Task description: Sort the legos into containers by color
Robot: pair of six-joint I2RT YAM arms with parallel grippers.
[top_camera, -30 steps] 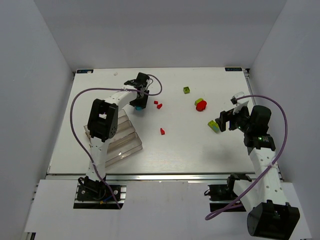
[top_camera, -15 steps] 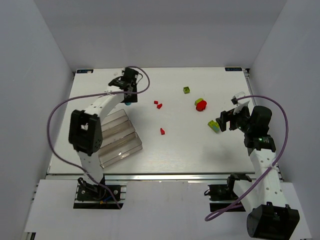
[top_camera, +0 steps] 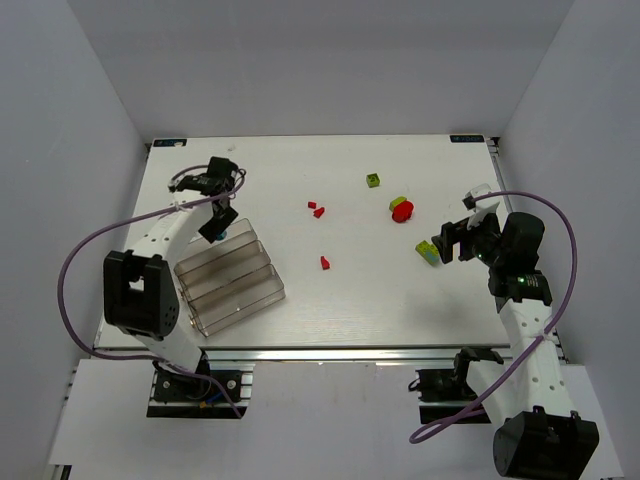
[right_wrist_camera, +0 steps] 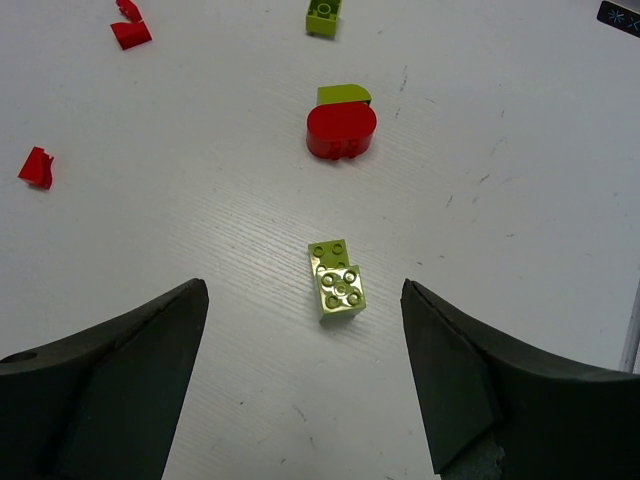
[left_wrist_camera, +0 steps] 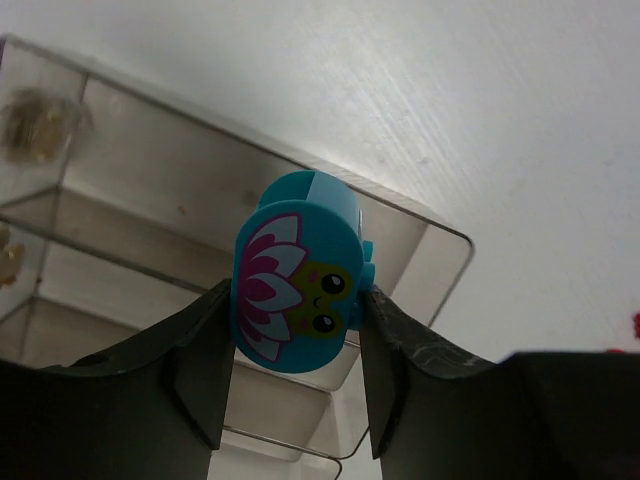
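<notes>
Top external view: nearest on the left of the worktop (top_camera: pixel 330 310) lie the containers (top_camera: pixel 232 285), a row of joined clear troughs set at a slant, with the left arm's base just near of them. A little farther and toward the middle, a small red bit (top_camera: pixel 325 262) lies alone on the bare surface. Over on the right, a lime-green pair of bricks (top_camera: pixel 428 252) sits with its two pieces touching. In the right wrist view the right pincer (right_wrist_camera: pixel 302 300) stands spread wide with that pair on the worktop between its two dark fingers (right_wrist_camera: pixel 120 380). It grips nothing, and neither finger touches the pair. At about the same depth on the left, the left arm bends in over the far end of the containers. There the left pincer (top_camera: pixel 213 225) is closed partway on a cyan brick (left_wrist_camera: pixel 300 290), a rounded block printed with a pink-and-white flower and a small green face. In the left wrist view its fingers (left_wrist_camera: pixel 200 370) press on either side of the brick, which hangs in front of the end corner of a trough. Whether the brick is over the trough or just outside its rim cannot be told. Farther on, right of centre, a red rounded brick (top_camera: pixel 402 212) lies touching a lime-green piece (top_camera: pixel 397 202) on its far side. Left of these, two tiny red bits (top_camera: pixel 316 208) lie close together. Farthest out sits a small lime-green cube (top_camera: pixel 373 180), well apart from the rest.
</notes>
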